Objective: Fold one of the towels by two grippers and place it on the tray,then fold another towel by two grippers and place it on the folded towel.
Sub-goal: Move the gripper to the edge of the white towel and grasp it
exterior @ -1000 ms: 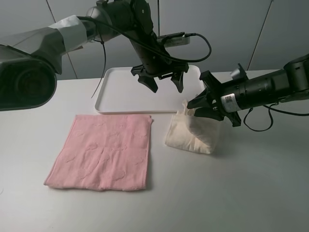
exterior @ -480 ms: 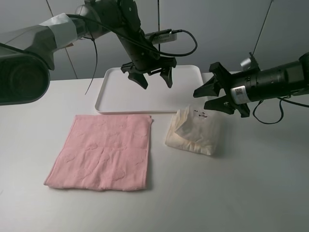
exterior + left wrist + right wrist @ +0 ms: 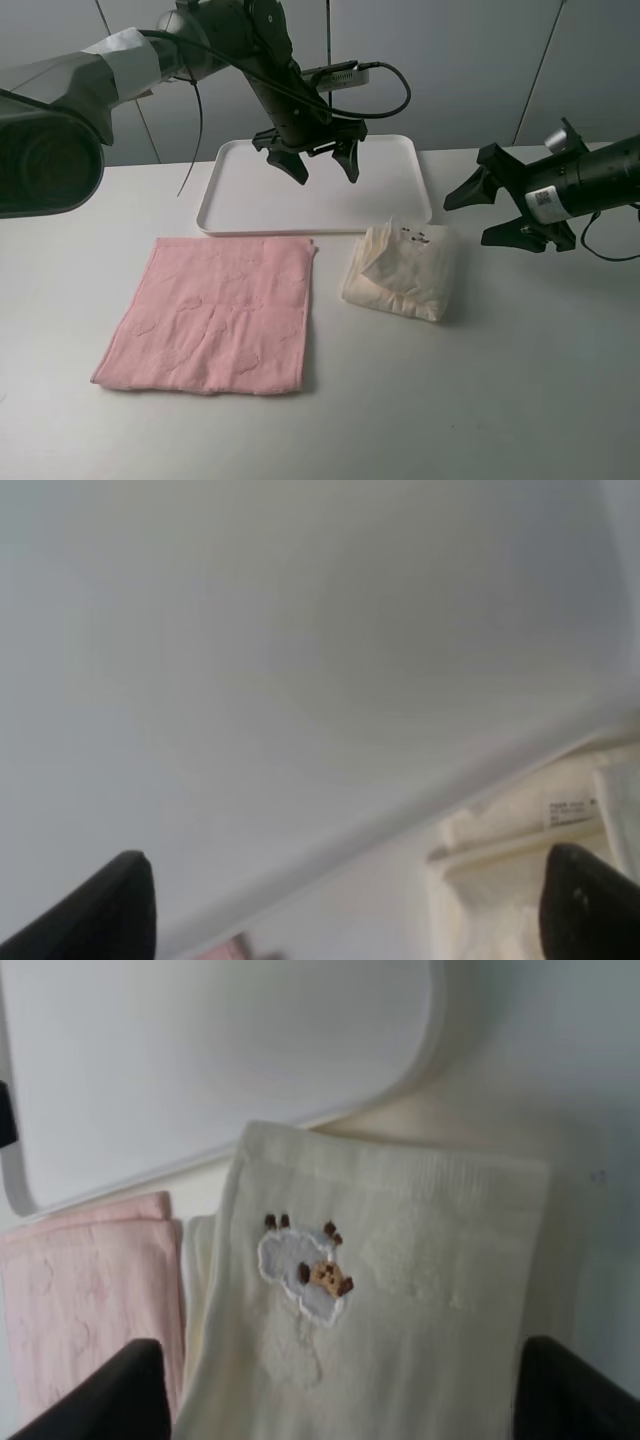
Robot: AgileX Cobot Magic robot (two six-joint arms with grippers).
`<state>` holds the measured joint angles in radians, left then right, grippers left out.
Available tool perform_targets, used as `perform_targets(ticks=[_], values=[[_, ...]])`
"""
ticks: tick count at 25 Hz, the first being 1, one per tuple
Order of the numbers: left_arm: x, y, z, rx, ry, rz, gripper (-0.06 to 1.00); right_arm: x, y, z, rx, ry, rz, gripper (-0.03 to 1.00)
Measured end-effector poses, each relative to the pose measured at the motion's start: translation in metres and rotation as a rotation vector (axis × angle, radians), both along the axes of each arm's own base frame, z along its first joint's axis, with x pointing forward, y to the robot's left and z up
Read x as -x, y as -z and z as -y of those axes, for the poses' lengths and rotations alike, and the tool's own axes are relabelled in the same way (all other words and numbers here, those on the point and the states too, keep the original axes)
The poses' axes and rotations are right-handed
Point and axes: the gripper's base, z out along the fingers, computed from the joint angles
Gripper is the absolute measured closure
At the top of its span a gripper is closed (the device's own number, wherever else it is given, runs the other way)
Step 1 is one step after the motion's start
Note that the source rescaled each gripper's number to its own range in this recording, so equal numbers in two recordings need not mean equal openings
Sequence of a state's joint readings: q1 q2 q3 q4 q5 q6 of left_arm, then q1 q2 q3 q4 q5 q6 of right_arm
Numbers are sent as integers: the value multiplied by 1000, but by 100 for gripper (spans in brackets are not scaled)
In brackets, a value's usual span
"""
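On the white table (image 3: 520, 380) the folded cream towel (image 3: 400, 270) lay at eight o'clock from my right claw (image 3: 466, 224), nearer than my left claw (image 3: 325, 176), both open and empty.

The left arm (image 3: 230, 40) reaches in from the far left, bent down at the wrist, and the left gripper (image 3: 325, 168) hangs at the far middle, jaws spread wide and empty. The right arm (image 3: 600, 175) lies low on the right; the right gripper (image 3: 466, 224) points left, jaws apart, holding nothing
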<state>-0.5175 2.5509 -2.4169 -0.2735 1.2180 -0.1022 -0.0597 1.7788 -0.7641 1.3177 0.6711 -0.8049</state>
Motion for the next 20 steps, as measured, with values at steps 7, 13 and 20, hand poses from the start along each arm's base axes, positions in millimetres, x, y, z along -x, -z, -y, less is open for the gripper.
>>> perform_targets(ticks=[7,13,20], values=[[0,0,0,0,0,0,-4,0,39,-1,8,-4,-127,21],[0,0,0,-1,4,2,-4,1,57,-4,-40,11,-190,21],[0,0,0,-2,18,7,-4,0,63,-31,-49,-37,-162,29]])
